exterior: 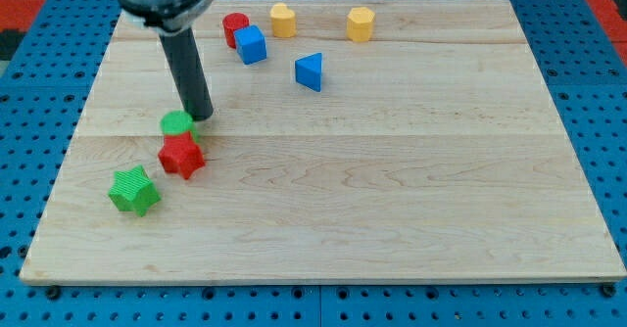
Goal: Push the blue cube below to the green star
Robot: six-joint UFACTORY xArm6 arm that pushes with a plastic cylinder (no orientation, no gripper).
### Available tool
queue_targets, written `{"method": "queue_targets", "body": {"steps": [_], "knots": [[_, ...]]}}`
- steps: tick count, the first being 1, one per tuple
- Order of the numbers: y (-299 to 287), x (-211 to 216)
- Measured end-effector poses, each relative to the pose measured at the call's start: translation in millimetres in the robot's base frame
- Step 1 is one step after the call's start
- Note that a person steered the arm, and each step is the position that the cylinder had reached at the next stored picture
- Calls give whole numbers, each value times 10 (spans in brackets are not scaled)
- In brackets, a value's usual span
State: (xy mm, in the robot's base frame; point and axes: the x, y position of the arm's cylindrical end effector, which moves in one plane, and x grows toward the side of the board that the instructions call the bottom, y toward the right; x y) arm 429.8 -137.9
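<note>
My tip (202,116) has no jaws to close, moving by the green round block (176,123) at left, far from the blue cube (251,45) up top; green star (133,191) sits lower left.

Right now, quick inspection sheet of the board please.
Surface: wooden board, flat.
Job's things: blue cube near the view's top; green star at lower left, far apart.
Clutter: red star, green round block, red block, two yellow blocks, blue triangular block.
Hand: none; my tip beside the green round block.
Cables: nothing seen.
Surroundings: blue pegboard.
</note>
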Motion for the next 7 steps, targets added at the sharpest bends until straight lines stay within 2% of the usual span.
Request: {"method": "queue_targets", "body": {"steps": [1, 2, 3, 4, 6, 7], "knots": [[388, 280], [498, 612], [212, 839], [68, 803], [192, 348], [-72, 205]]}}
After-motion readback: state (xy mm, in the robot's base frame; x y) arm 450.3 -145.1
